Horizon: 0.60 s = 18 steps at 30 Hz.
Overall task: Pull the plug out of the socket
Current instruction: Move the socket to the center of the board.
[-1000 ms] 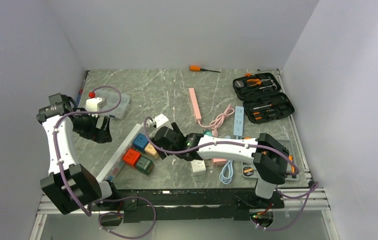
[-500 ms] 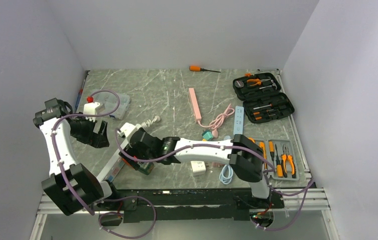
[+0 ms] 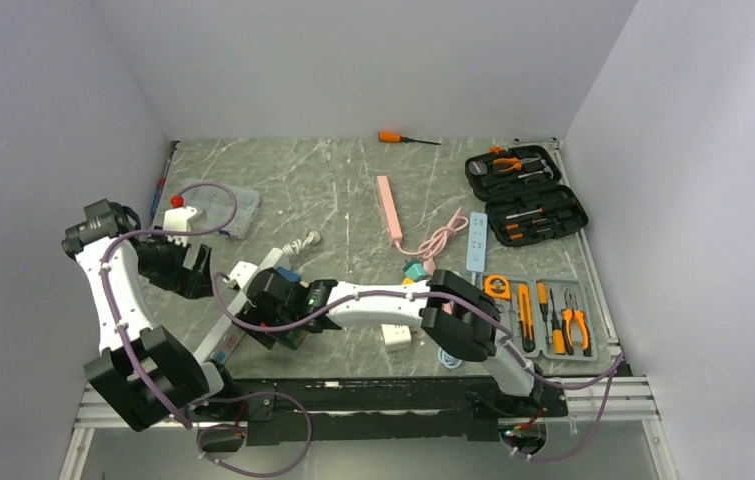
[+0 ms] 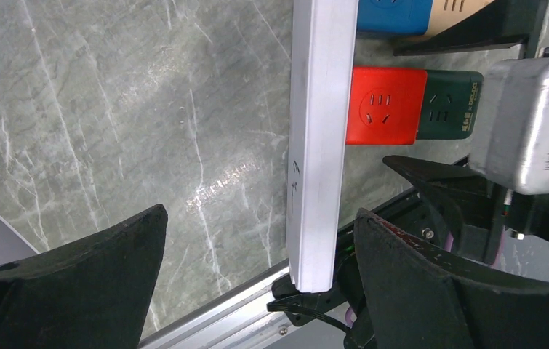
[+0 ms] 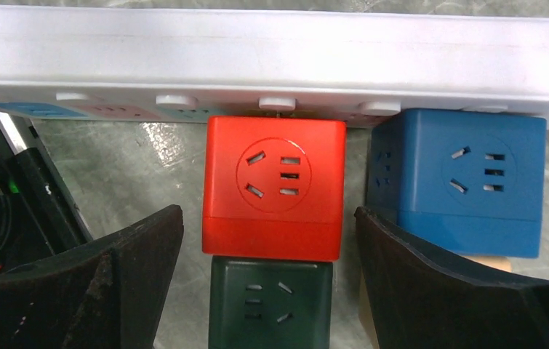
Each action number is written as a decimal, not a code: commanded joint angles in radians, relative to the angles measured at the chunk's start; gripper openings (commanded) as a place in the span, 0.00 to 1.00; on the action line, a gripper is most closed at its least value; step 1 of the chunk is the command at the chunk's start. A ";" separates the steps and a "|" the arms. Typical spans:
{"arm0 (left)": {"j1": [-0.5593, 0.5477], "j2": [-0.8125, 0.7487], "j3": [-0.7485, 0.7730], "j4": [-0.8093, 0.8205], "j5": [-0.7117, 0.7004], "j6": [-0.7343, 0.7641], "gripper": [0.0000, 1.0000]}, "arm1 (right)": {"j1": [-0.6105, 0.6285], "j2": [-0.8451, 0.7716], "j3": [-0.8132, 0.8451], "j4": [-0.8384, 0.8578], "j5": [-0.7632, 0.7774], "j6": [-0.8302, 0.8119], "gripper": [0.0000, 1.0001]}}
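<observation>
At the left of the top view I see my left gripper [image 3: 191, 278] spread wide, holding nothing. Right of it the white power strip [image 3: 216, 336] runs diagonally, lower left to upper right. The red plug [image 5: 273, 187] juts sideways off it, a green cube [image 5: 271, 305] on its outer end, between the spread, untouching fingers of my right gripper [image 5: 269, 218]. Green marble table [image 3: 333, 190], pale walls [image 3: 353, 60]

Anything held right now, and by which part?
Nothing held: right gripper straddles the red cube, fingers open and clear of it; left gripper open over the white strip.
</observation>
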 commanded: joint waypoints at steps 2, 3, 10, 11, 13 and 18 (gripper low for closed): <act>0.014 -0.016 -0.003 -0.029 0.025 0.045 0.99 | 0.006 0.035 0.063 0.036 -0.018 -0.030 0.87; 0.014 -0.014 -0.001 -0.030 0.027 0.047 0.99 | 0.007 0.043 0.068 0.036 -0.017 -0.031 0.86; 0.015 -0.032 -0.031 -0.012 0.042 0.043 0.99 | -0.003 0.073 0.046 0.076 0.003 -0.032 0.71; 0.014 -0.034 -0.035 -0.015 0.050 0.050 0.99 | -0.010 0.067 0.031 0.085 0.004 -0.025 0.67; 0.015 -0.036 -0.038 -0.020 0.070 0.056 0.99 | -0.033 0.044 -0.011 0.117 -0.001 -0.009 0.59; 0.015 -0.022 -0.041 -0.041 0.128 0.077 0.99 | -0.092 -0.017 -0.113 0.172 -0.001 0.019 0.43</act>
